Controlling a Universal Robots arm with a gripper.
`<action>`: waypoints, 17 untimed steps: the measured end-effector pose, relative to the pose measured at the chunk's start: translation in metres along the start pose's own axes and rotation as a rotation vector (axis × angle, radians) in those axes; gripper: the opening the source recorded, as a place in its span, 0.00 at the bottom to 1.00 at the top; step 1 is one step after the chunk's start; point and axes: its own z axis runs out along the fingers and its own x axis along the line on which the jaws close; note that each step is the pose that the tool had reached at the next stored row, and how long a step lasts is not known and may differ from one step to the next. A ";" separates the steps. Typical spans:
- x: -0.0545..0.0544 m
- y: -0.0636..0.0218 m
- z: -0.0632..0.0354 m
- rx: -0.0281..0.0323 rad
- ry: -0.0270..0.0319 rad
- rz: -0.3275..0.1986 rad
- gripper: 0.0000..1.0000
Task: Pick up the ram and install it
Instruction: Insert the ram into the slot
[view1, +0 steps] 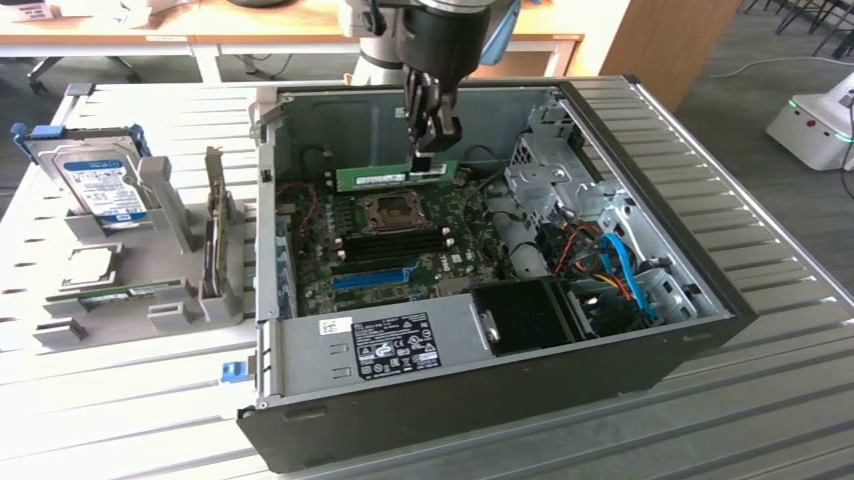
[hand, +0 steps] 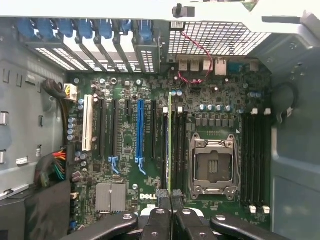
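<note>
My gripper (view1: 424, 152) is inside the open computer case (view1: 694, 330), shut on the ram (view1: 395, 176). The ram is a long green stick with a white label, held level by its upper edge above the motherboard (view1: 447, 262), near the case's middle. In the wrist view the ram (hand: 170, 145) shows edge-on as a thin green line between my fingertips (hand: 162, 196). It runs along the black memory slots (hand: 179, 150) beside the CPU socket (hand: 212, 165). Whether its lower edge touches a slot I cannot tell.
On the exterior view's left, a grey holder (view1: 174, 215) carries a silver hard drive with a blue label (view1: 104, 188) and another green stick (view1: 130, 294). More black slots (hand: 255, 160) lie past the socket. Drive cage and cables (view1: 607, 260) fill the case's right side.
</note>
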 end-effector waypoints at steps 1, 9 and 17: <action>0.000 -0.0001 0.0018 0.0000 0.0001 0.000 0.12; 0.000 -0.0007 0.0163 0.0000 0.0000 0.000 0.12; 0.000 -0.0014 0.0308 0.0000 0.0001 0.000 0.12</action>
